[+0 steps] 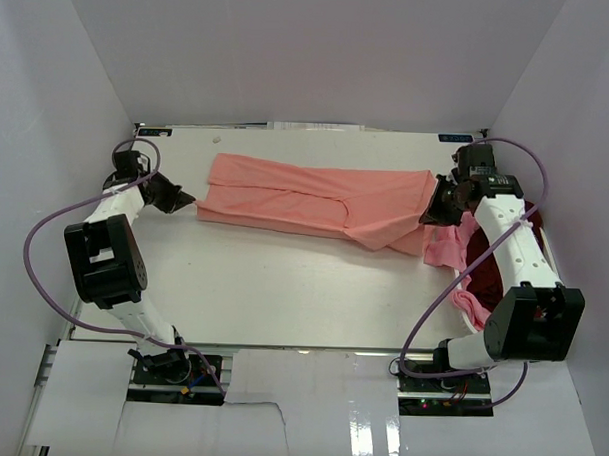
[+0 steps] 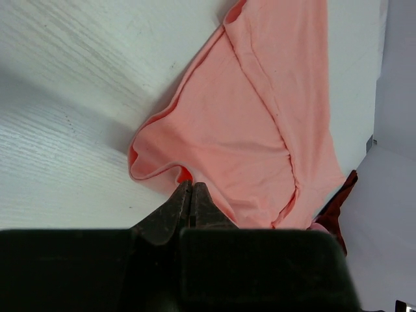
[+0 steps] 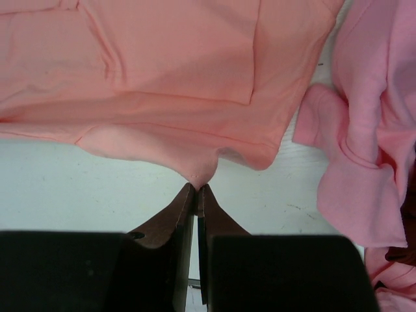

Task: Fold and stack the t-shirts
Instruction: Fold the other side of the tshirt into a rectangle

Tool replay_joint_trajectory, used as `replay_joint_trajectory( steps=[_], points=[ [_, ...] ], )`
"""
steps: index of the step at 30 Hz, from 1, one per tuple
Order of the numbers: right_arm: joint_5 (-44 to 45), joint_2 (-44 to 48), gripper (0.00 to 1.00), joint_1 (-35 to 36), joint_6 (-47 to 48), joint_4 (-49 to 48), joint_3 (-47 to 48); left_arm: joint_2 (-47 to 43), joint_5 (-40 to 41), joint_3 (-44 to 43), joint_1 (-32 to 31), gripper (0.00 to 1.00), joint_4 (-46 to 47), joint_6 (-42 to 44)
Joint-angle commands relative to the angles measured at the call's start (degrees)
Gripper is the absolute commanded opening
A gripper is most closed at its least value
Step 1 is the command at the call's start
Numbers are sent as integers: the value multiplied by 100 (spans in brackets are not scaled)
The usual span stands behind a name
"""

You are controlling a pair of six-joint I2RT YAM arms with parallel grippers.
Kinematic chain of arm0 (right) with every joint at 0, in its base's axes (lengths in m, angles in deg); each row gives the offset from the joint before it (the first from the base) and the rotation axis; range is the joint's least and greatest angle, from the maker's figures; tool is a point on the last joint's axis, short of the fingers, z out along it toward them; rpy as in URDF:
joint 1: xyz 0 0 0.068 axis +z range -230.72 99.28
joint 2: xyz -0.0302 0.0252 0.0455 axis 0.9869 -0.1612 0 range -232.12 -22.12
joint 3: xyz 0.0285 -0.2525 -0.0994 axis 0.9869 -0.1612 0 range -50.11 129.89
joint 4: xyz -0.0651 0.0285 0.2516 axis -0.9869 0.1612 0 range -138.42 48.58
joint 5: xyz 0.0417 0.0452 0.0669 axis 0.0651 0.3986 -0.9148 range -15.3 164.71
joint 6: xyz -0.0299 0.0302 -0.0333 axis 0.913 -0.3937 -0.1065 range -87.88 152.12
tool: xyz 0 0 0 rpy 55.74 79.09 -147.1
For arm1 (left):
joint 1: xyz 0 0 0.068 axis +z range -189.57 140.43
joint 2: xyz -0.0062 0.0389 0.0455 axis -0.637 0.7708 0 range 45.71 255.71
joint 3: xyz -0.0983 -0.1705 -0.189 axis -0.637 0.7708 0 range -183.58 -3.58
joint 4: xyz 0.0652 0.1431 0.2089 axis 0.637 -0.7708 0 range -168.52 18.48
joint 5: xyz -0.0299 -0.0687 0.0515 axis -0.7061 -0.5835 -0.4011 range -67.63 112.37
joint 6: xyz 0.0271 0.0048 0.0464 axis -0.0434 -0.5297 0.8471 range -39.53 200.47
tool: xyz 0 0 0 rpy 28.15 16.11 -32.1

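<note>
While the white tabletop (image 1: 282, 307) carried it all, the salmon t-shirt (image 1: 315, 200) lay stretched left-to-right across its far half, partly folded lengthwise. Lighter pink t-shirt (image 1: 446, 248) and maroon t-shirt (image 1: 488, 284) sat bunched at the right edge, just beside the salmon one's end, unfolded. My left jaws were pressed together on a nip of salmon hem at the left end; my right jaws pinched a tiny peak of cloth at the other. Risk, imo: both bites were thin, so a harder pull or uneven lift could slip a corner out & collapse the fold; the right side might also drag the pink heap. No brand or text readable; blue tag (image 1: 450, 138) at far rim too small.
</note>
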Motion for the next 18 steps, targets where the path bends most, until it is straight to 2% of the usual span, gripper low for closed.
replay_joint_trajectory(
  steps=[1, 18],
  points=[
    [44, -122, 9, -65, 135, -4, 485, 36, -93, -291, -17, 0, -23, -98],
    [184, -887, 8, -74, 188, -92, 1013, 625, 81, -1232, -166, 0, -84, -213]
  ],
)
